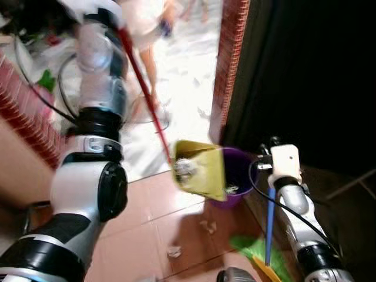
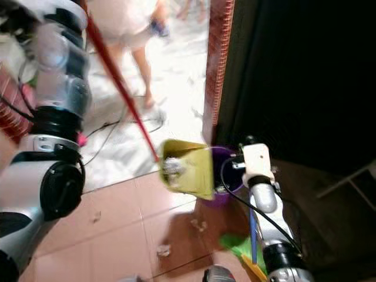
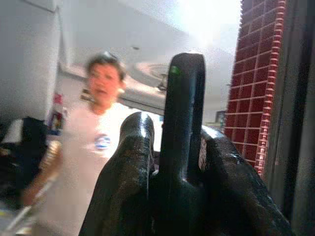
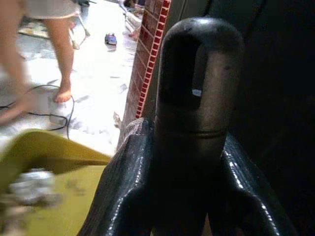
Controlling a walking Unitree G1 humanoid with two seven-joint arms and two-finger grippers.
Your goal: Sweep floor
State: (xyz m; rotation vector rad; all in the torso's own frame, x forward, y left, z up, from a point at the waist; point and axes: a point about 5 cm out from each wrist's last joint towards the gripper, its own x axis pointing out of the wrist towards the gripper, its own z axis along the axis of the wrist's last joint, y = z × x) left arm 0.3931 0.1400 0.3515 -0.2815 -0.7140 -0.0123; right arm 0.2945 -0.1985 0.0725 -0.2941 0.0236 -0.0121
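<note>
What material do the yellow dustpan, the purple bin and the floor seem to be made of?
Dustpan: probably plastic, one flat yellow colour with a dull sheen and thin moulded walls.
Bin: likely plastic too, uniform purple with a smooth thin rim.
Floor: looks like glazed ceramic or terracotta tile, reddish squares with grout lines and a soft shine.

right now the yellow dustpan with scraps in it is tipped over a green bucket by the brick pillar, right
Not quite: the bucket is purple, not green, as the left eye view shows. The yellow dustpan with scraps in it is tipped over it by the brick pillar.
</note>
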